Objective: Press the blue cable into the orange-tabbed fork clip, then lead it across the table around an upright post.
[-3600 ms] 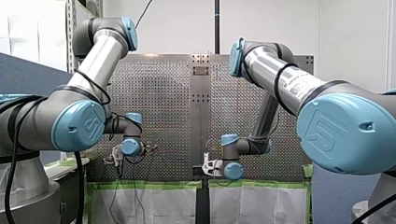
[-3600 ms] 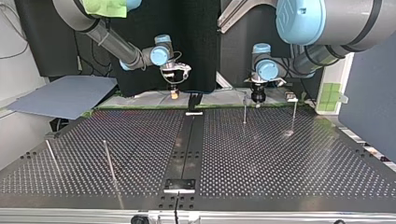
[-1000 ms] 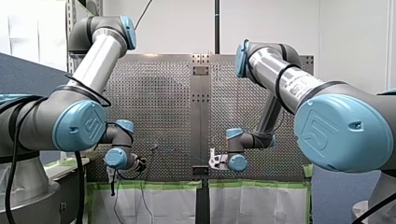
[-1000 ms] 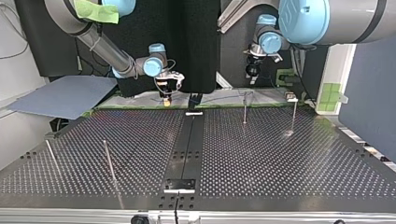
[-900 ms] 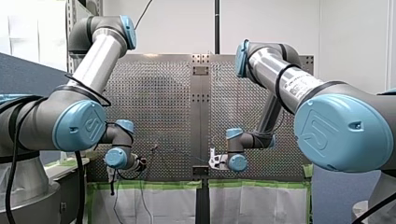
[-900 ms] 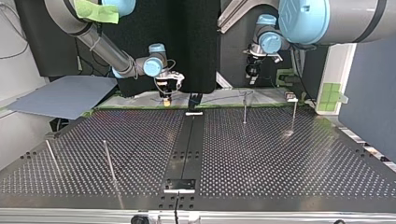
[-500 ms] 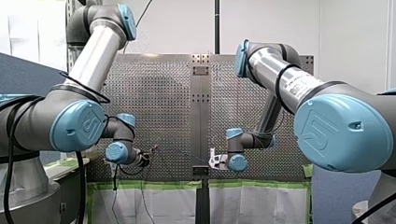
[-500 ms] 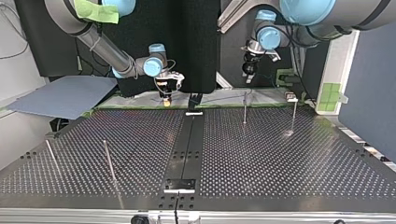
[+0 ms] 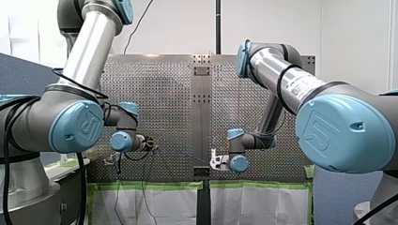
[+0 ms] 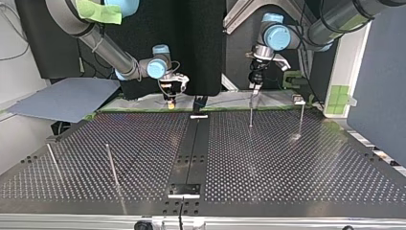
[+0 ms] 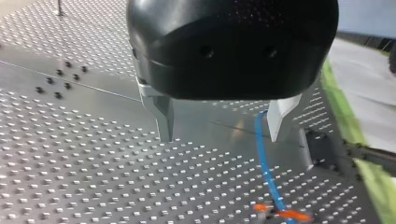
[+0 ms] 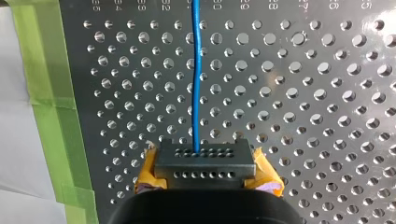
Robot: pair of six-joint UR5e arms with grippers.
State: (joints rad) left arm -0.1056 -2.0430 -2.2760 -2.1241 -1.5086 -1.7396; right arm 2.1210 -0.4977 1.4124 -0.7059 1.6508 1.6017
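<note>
Though seemingly pressed down between the tabs of the orange-tabbed fork clip [image 11: 293, 216], well ahead of the left gripper [image 11: 223, 122], has yet to be led round any upright post [image 10: 251, 115]: first step judged done for the blue cable [image 11: 262, 156], second not begun. Cannot tell how deep in the fork; too blurred there. Runs from the clip back toward the left fingers and passes just inside one metal tip [image 11: 281, 123], touching neither as far as shows. Spread wide, those fingers, gripping nothing, hanging clear of the perforated table [image 11: 84, 154]. Pinched instead by the right gripper [image 12: 204, 161]: yellow pads [image 12: 148, 175] well apart, a dark block with holes between them, the cable coming out of it. Leaves those fingertips nearly straight ahead over the holes, with green tape [image 12: 51, 93] off to one side of the pads. Stands just beneath the left fingers in the top view, the nearest post; others well apart from both grippers. Left to do: carrying across the table and wrapping round a post. No box, tray or bin in view; only holder the fork clip, with nothing but the cable in it.
</note>
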